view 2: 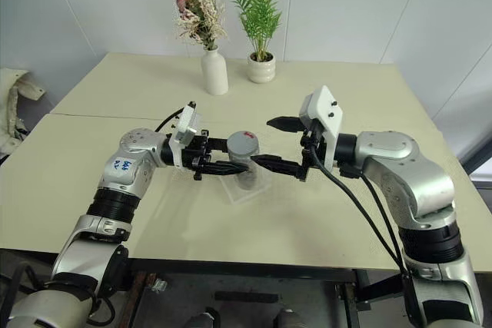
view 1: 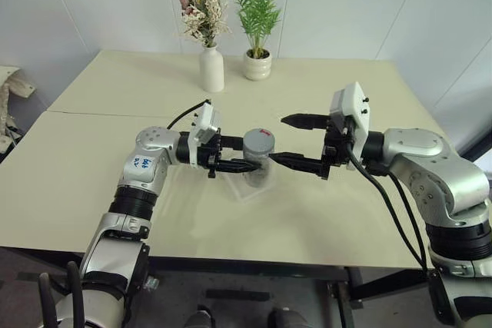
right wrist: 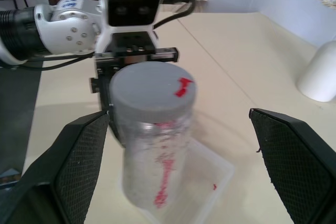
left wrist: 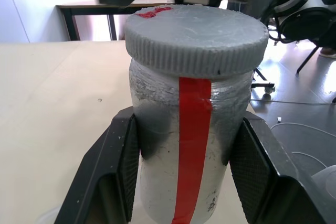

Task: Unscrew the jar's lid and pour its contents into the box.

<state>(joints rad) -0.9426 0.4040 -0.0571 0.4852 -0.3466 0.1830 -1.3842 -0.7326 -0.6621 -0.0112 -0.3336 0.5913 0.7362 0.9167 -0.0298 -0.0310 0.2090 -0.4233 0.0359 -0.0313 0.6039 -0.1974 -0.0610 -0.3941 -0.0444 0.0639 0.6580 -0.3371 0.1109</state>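
Note:
The jar (view 1: pixel 260 165) stands upright, grey-sided with a red strip (left wrist: pixel 190 145) down its side. Its grey lid (view 1: pixel 259 140), with a red mark, sits on top. My left gripper (view 1: pixel 247 162) is shut on the jar's body below the lid, reaching in from the left. The jar is over the clear box (view 1: pixel 244 192); I cannot tell whether its base touches it. My right gripper (view 1: pixel 290 140) is open just right of the lid, its wide-spread fingers (right wrist: pixel 79 156) clear of the jar (right wrist: pixel 152 156). The contents are hidden by the cloudy sides.
A white vase (view 1: pixel 211 69) of dried flowers and a white ribbed plant pot (view 1: pixel 257 65) stand at the back of the pale table (view 1: pixel 92 182). The table's front edge runs just below both arms.

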